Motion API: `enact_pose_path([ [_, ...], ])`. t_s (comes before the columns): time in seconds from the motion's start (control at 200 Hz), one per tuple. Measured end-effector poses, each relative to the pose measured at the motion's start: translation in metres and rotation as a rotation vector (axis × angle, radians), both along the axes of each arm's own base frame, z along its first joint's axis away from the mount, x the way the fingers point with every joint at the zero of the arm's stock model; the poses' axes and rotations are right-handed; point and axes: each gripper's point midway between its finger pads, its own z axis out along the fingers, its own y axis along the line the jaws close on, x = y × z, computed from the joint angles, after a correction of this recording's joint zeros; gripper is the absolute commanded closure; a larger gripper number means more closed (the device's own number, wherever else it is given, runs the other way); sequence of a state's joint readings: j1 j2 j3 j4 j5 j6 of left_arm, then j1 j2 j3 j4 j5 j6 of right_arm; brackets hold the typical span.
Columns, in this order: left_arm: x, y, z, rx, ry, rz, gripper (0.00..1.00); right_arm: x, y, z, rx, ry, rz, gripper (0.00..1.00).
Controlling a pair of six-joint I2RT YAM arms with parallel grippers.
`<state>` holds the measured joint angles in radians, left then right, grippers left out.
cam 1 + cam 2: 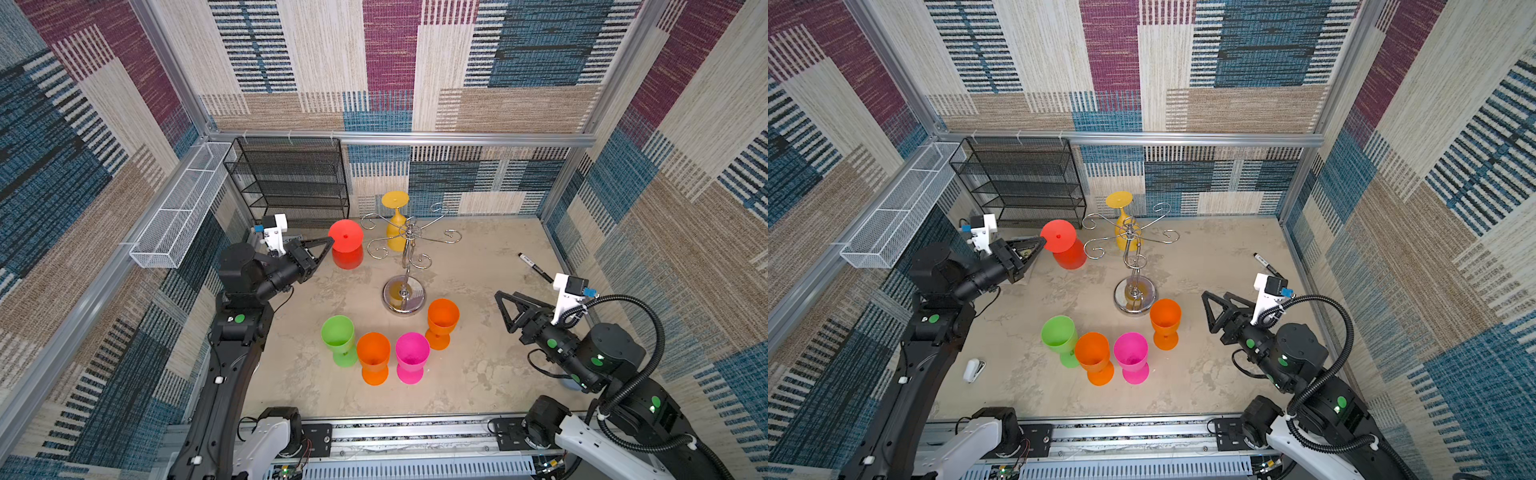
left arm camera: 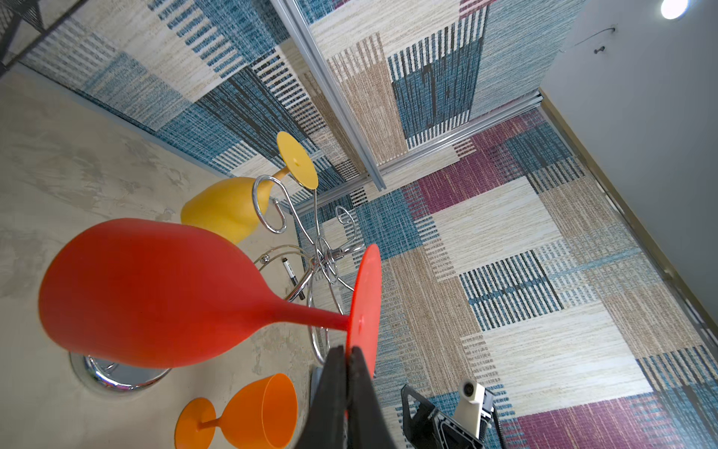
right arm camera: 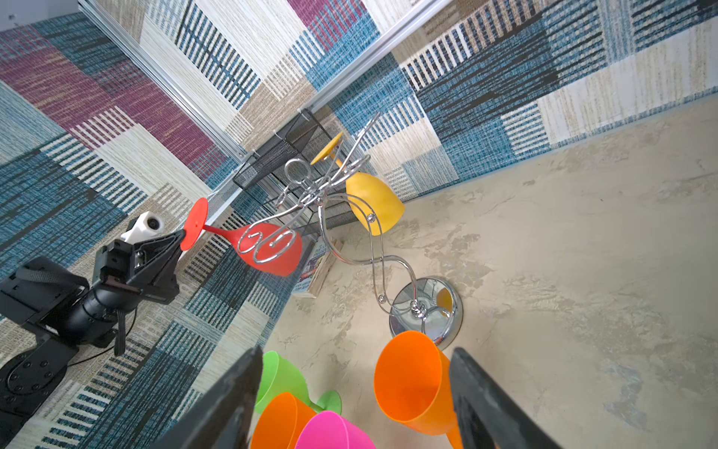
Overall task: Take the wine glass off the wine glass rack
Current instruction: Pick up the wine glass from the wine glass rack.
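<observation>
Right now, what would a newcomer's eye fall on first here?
The red wine glass, upside down, its foot pinched in the shut left gripper beside the shiny wine glass rack mid-table. A yellow glass hangs bowl-down from the rack's far side. Nearer the robot, a green glass, a pink glass and two orange glasses stand upright.

In the left wrist view, the red wine glass (image 2: 155,295) hid most of the base of the wine glass rack (image 2: 112,379), and the orange glass (image 2: 252,408) ran off the picture's edge. In the right wrist view, the pink glass (image 3: 330,431) was cut off likewise. The print on the marker (image 1: 536,266) was too small to read. In a top view, the left gripper (image 1: 331,240) covered part of a printed sheet (image 1: 293,239).
</observation>
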<state>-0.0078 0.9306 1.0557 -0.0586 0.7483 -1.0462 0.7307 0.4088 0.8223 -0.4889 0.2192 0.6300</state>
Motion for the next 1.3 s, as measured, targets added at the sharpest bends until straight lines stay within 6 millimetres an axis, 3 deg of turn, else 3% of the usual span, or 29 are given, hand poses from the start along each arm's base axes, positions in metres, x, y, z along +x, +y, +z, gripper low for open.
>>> enact_pose_path([
  [0.165,-0.040,0.012,0.047,0.049,-0.147,0.079,1.00,0.001,0.004,0.005,0.008,-0.053,0.014,0.18],
  [0.295,-0.064,0.016,0.084,0.052,-0.262,0.109,1.00,0.006,0.019,0.011,0.004,-0.116,0.061,0.12],
  [0.476,-0.068,0.011,0.114,-0.045,-0.344,0.064,1.00,0.023,0.055,0.003,-0.013,-0.188,0.150,0.11],
  [0.636,-0.067,0.004,0.137,-0.183,-0.388,-0.025,1.00,0.028,0.080,0.031,0.018,-0.323,0.227,0.12],
  [0.851,-0.076,-0.010,0.150,-0.342,-0.419,-0.160,1.00,0.020,0.100,0.076,0.055,-0.539,0.334,0.14],
  [0.971,-0.077,-0.021,0.154,-0.428,-0.429,-0.241,1.00,0.027,0.095,0.091,0.084,-0.619,0.350,0.14],
  [1.127,-0.082,-0.056,0.149,-0.514,-0.396,-0.393,1.00,0.038,0.088,0.100,0.161,-0.670,0.408,0.14],
  [1.302,-0.078,-0.091,0.138,-0.564,-0.366,-0.500,1.00,0.041,0.098,0.107,0.231,-0.689,0.542,0.15],
])
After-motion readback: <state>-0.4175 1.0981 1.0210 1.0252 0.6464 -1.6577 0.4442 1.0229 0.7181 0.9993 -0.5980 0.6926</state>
